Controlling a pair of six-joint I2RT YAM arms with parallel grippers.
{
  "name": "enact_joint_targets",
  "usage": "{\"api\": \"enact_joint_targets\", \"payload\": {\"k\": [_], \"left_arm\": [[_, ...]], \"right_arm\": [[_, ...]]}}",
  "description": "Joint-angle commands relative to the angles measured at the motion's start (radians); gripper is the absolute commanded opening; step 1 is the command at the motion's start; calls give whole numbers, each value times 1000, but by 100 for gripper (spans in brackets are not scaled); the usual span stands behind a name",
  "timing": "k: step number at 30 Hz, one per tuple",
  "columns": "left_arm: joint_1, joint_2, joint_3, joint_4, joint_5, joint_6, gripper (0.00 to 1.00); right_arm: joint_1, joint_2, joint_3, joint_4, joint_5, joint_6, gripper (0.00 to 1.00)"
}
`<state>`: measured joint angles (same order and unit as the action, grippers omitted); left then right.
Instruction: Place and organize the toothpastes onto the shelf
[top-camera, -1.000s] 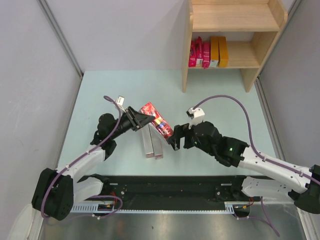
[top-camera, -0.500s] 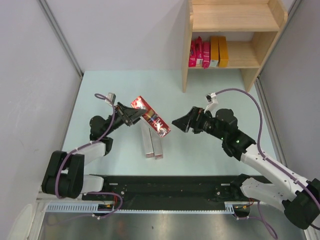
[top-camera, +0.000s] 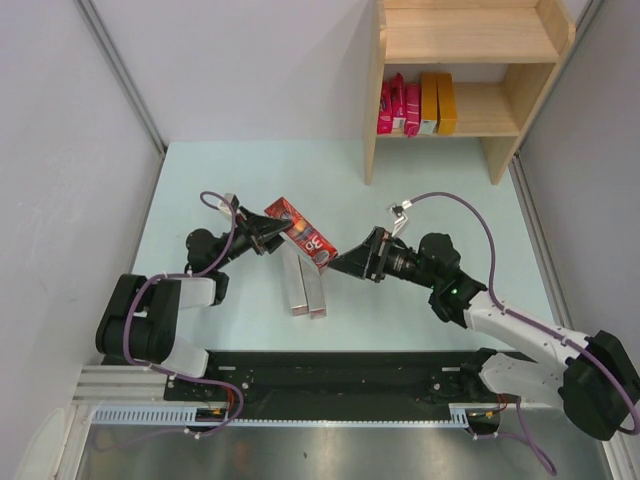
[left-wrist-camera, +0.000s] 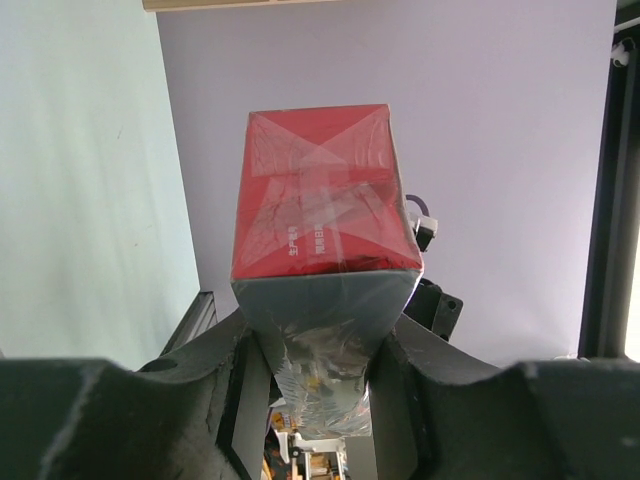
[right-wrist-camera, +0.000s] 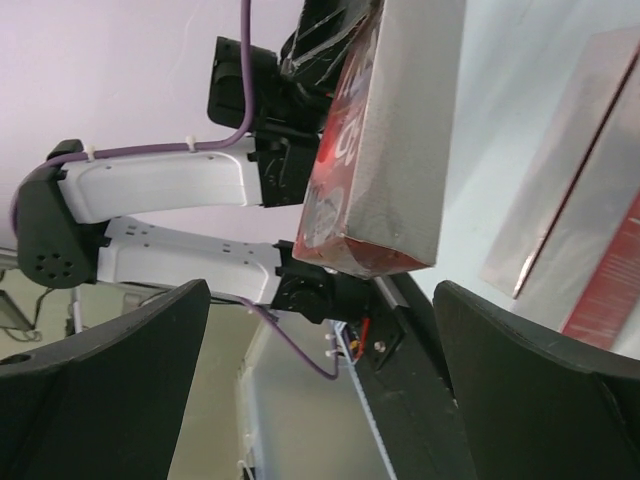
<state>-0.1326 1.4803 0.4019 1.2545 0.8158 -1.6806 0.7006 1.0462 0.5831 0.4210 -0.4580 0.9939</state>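
Top: left gripper (top-camera: 268, 233) is pinching the dark red carton (top-camera: 303, 233), holding it tilted above the tabletop (top-camera: 440, 190) and 2 silver cartons (top-camera: 303, 286). The right gripper (top-camera: 345, 264) is sitting at its free end. Pink and orange cartons (top-camera: 412, 108) are standing on the shelf (top-camera: 375, 90).
Left wrist: fingers (left-wrist-camera: 225, 365) are clamping the carton's sides.
Right wrist: fingers (right-wrist-camera: 110, 380) are spread wide around the carton end.

In the left wrist view, the near end of the dark red carton (left-wrist-camera: 318, 230) is in plain view above the left fingers (left-wrist-camera: 230, 400), and its print is too small to read. The right wrist view cuts that carton at the top edge and the silver cartons (right-wrist-camera: 560, 190) at the right edge. The right fingers (right-wrist-camera: 100, 390) are blurred. From above, the shelf (top-camera: 470, 40) is cropped at the top, and the pink cartons show below its upper board.
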Motion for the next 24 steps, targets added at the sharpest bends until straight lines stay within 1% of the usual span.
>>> {"api": "enact_joint_targets", "payload": {"k": [1, 4, 8, 9, 11, 15, 17, 24], "left_arm": [[7, -9, 6, 470, 0, -34, 37], [7, -15, 3, 470, 5, -34, 37], [7, -23, 0, 471, 5, -34, 37], [7, -23, 0, 470, 6, -34, 37], [7, -26, 0, 470, 9, -34, 37], [7, -29, -3, 470, 14, -33, 37], [7, -31, -8, 471, 17, -31, 37], [7, -31, -9, 471, 19, -25, 39]], "right_arm": [[22, 50, -8, 165, -7, 72, 100], [34, 97, -9, 208, 8, 91, 99], [42, 146, -12, 269, 24, 115, 94], [40, 158, -14, 280, 33, 121, 86], [39, 169, -15, 314, 39, 135, 84], [36, 184, -16, 369, 41, 158, 73], [34, 189, -14, 384, 41, 173, 70], [36, 201, -16, 383, 39, 183, 51]]}}
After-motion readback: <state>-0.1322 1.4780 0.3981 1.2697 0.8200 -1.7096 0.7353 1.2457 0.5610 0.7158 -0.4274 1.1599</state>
